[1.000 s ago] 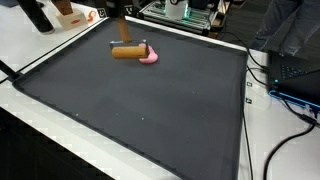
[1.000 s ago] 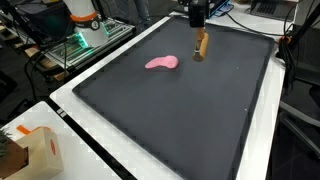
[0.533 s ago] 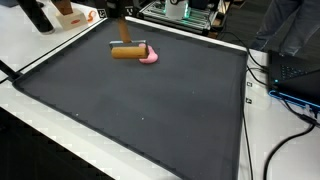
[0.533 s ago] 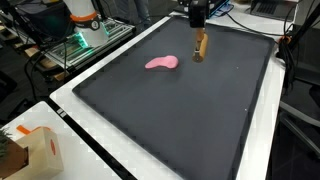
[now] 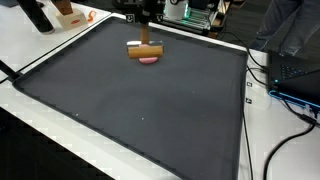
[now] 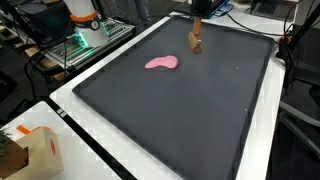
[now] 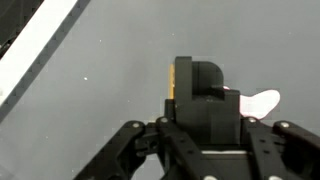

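Gripper (image 5: 147,43) about half open on the handle of a brown roller (image 5: 146,52), whose cylinder hangs below the fingers; in the wrist view only a brown sliver (image 7: 172,82) shows past the dark pads. Cylinder sits over the far part of the black mat (image 6: 180,110), near the pink piece (image 6: 162,63) but apart from it. The cylinder doesn't touch the mat.

support: white table (image 5: 45,42) | on table: black mat (image 5: 140,110), covering most of the top | on mat: pink piece (image 6: 162,63), lying flat, near one edge | on table beside mat: cardboard box (image 6: 36,150), cables (image 5: 262,70)
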You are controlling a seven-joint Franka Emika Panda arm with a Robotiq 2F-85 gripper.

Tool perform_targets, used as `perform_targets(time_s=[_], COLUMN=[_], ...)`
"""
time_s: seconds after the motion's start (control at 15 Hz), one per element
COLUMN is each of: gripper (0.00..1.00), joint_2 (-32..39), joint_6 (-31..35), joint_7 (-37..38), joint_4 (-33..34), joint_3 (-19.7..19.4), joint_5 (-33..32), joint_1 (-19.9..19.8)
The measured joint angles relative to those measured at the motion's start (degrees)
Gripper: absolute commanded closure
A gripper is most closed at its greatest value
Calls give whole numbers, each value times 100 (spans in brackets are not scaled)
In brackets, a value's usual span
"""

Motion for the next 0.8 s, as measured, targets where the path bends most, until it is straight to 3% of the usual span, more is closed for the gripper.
perform_targets(time_s=[0.8], gripper=[76], joint_2=[444], joint_6=[-808], joint_7=[-987], joint_4=[-43], joint_3=[589], joint_5=[-1268], joint_1=[689])
